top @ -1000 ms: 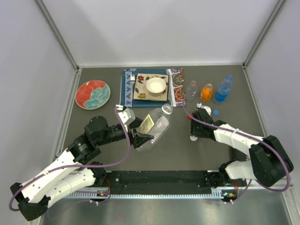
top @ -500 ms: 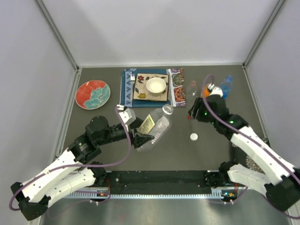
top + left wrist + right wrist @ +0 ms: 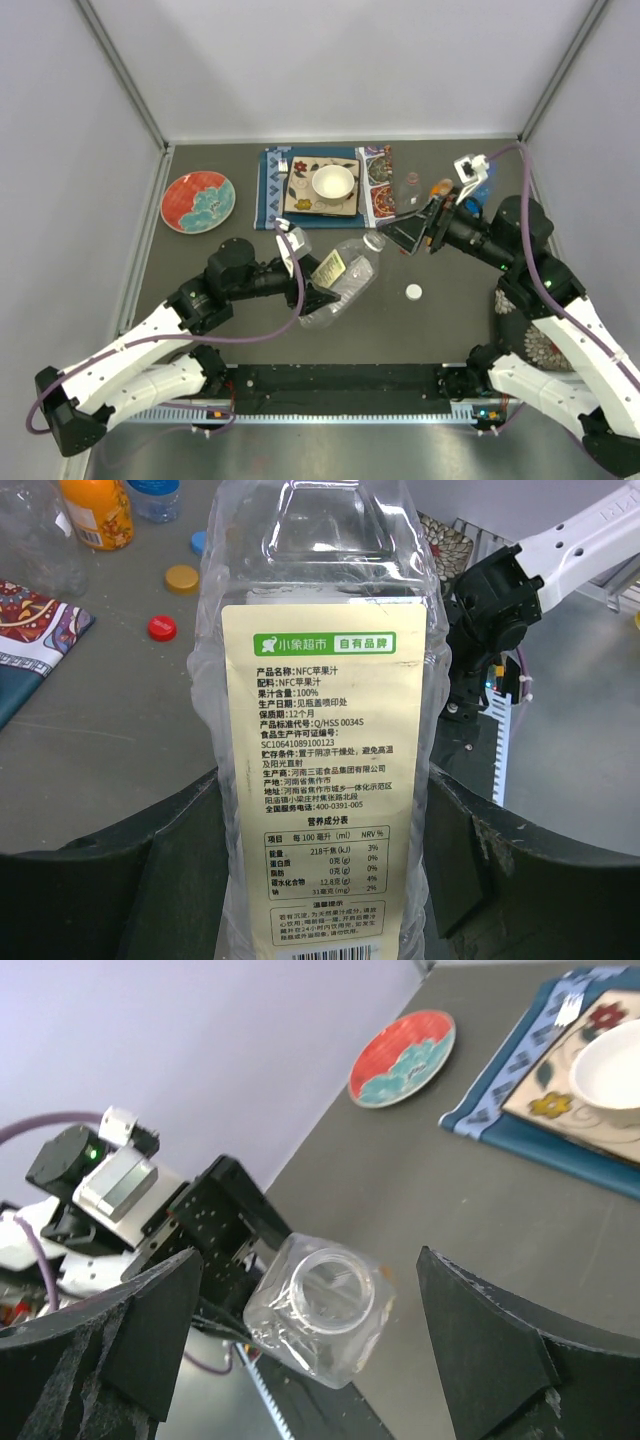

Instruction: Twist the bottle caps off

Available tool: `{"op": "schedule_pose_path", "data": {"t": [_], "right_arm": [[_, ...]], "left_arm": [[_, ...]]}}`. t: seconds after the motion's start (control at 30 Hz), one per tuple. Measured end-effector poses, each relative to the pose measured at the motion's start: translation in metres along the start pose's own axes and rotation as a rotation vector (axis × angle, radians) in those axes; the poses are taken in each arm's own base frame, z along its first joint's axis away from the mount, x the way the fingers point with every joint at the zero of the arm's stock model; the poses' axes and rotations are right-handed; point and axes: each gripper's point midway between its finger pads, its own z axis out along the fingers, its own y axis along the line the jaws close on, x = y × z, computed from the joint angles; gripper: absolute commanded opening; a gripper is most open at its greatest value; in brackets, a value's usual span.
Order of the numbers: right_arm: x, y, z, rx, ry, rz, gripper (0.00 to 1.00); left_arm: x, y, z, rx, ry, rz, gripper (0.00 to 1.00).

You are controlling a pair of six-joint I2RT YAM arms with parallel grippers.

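Presently the left gripper [image 3: 315, 293] has its jaws clamped on the lower body of the wide clear bottle [image 3: 345, 278]. The bottle is tilted off the surface [image 3: 420, 330], its neck pointing toward 1 o'clock in the overhead view. In the right wrist view its mouth is open, with no cap on it. The right gripper [image 3: 408, 236] hangs just at 2 o'clock of that mouth, jaws spread wide and holding nothing. The white cap [image 3: 413, 292] lies on the surface at 4 o'clock of the bottle's mouth, well apart from it.

In the left wrist view the red cap [image 3: 161, 628], orange cap [image 3: 181, 578] and blue cap [image 3: 198, 542] lie loose on the surface. Beyond them, toward 11 o'clock, stand the orange bottle [image 3: 95, 510] and the blue bottle [image 3: 155, 495]. The slim clear bottle [image 3: 411, 185] stands at 12 o'clock of the right gripper.
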Motion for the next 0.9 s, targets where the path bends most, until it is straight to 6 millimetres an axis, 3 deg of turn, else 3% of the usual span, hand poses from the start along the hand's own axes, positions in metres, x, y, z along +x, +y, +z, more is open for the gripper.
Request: {"op": "schedule_pose_path", "data": {"t": [0.2, 0.3, 0.4, 0.43, 0.5, 0.53, 0.6, 0.63, 0.67, 0.8, 0.83, 0.87, 0.9], "right_arm": [[0.032, 0.013, 0.015, -0.067, 0.123, 0.01, 0.84], [0.049, 0.012, 0.022, -0.071, 0.174, 0.016, 0.77], [0.059, 0.01, 0.024, -0.068, 0.205, 0.014, 0.62], [0.059, 0.01, 0.025, -0.064, 0.205, 0.011, 0.5], [0.058, 0.008, 0.025, -0.056, 0.196, 0.003, 0.37], [0.057, 0.007, 0.026, -0.05, 0.187, -0.001, 0.25], [0.054, 0.006, 0.027, -0.045, 0.173, -0.006, 0.12], [0.053, 0.006, 0.026, -0.045, 0.171, -0.01, 0.02], [0.053, 0.006, 0.025, -0.043, 0.169, -0.01, 0.0], [0.05, 0.007, 0.022, -0.042, 0.154, -0.013, 0.0], [0.049, 0.007, 0.021, -0.039, 0.149, -0.015, 0.0], [0.048, 0.007, 0.019, -0.034, 0.144, -0.018, 0.0], [0.047, 0.005, 0.018, -0.021, 0.138, -0.022, 0.0]], "left_arm": [[-0.006, -0.005, 0.002, 0.015, -0.01, 0.0, 0.06], [-0.009, -0.007, 0.003, 0.022, -0.015, 0.001, 0.06], [-0.01, -0.008, 0.003, 0.025, -0.017, 0.003, 0.06], [-0.01, -0.008, 0.003, 0.026, -0.017, 0.004, 0.06], [-0.01, -0.008, 0.004, 0.025, -0.016, 0.004, 0.07], [-0.009, -0.008, 0.004, 0.024, -0.011, 0.001, 0.09], [-0.006, -0.008, 0.004, 0.026, 0.002, -0.005, 0.12], [-0.006, -0.008, 0.004, 0.027, 0.001, -0.004, 0.2], [-0.006, -0.008, 0.004, 0.028, -0.001, -0.003, 0.27], [-0.009, -0.008, 0.006, 0.027, -0.007, 0.0, 0.64], [-0.01, -0.008, 0.006, 0.027, -0.009, 0.002, 0.85], [-0.011, -0.009, 0.007, 0.028, -0.011, 0.003, 0.99], [-0.012, -0.009, 0.007, 0.024, -0.014, 0.006, 0.99]]}}
